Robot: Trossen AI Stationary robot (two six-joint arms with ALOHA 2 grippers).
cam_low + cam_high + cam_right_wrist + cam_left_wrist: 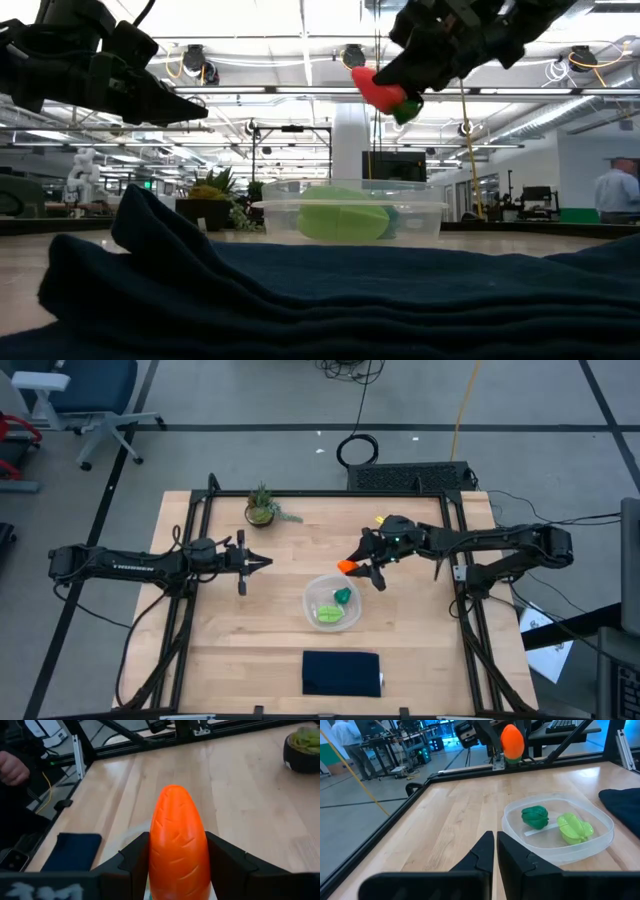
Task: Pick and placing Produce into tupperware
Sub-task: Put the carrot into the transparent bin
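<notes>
My right gripper [362, 564] is shut on the orange carrot [347, 566], held in the air just beyond the far right rim of the clear tupperware [312, 592]. The low view shows the carrot [377, 88] well above the container [350, 215]. Inside the tupperware lie the dark green lump [343, 596] and the plump, ribbed light-green piece [327, 613]; both show in the left wrist view, lump [535, 816] and ribbed piece. My left gripper [262, 563] hovers shut left of the container, its fingers [495, 851] together. My right gripper pinches the carrot between its two fingers [227, 857] at the thick back part [178, 865], near the green tip [404, 110]. The fingers lie along the carrot, coming from the table's right and slanting down. The carrot is lifted clear, its orange point [173, 792] sticking out ahead.
A potted spiky plant [262, 506] stands near the far edge. A dark navy folded pad [341, 672] lies near the near edge, filling the low view's foreground. A black frame rail [452, 520] borders the table. Bare wood lies between the left gripper and the container.
</notes>
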